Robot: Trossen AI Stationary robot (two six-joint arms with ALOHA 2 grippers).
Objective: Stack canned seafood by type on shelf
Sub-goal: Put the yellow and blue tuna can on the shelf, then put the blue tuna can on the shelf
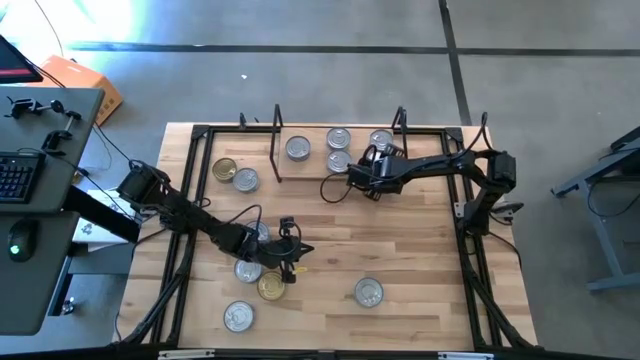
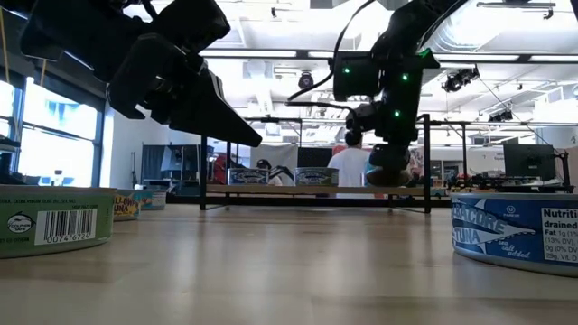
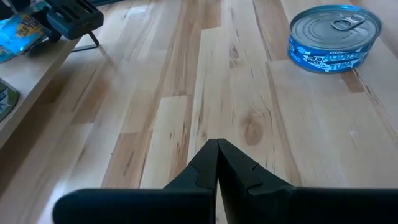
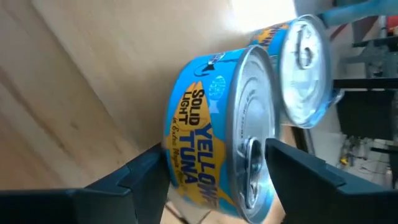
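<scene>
The right end effector (image 1: 362, 170) is over the shelf (image 1: 300, 127) at the far side of the surface (image 1: 420, 250), reaching in from the right. Its fingers (image 4: 143, 177) are spread apart and stand on either side of a blue-labelled yellow tuna tin (image 4: 221, 127). Whether the pads touch the tin's sides cannot be told. A second silver-lidded tin (image 4: 305, 62) lies just beyond it on the shelf board.

The left end effector (image 1: 293, 250) is over the near-left part of the surface, above bare wood. Its fingers (image 3: 211, 168) are pressed together with nothing between them. A blue tuna tin with a silver pull-tab lid (image 3: 334, 37) lies ahead of it, well apart.

In the high view, the shelf carries several silver-lidded tins: one near its left part (image 1: 298, 149), a pair toward the middle (image 1: 339, 138) and one by the right arm (image 1: 381, 140). Just left of the shelf, on the surface, lie a gold-lidded tin (image 1: 225, 170) and a silver-lidded one (image 1: 246, 180), touching or nearly so.

On the near half of the surface lie a gold-lidded tin (image 1: 271, 287) just beside the left end effector, a silver tin (image 1: 248, 269) partly under that arm, another silver tin (image 1: 239, 316) near the front edge, and one (image 1: 369, 292) toward the right, apart from the rest.

In the low view, a person in a white top (image 2: 350, 167) stands in the room behind the shelf.
</scene>
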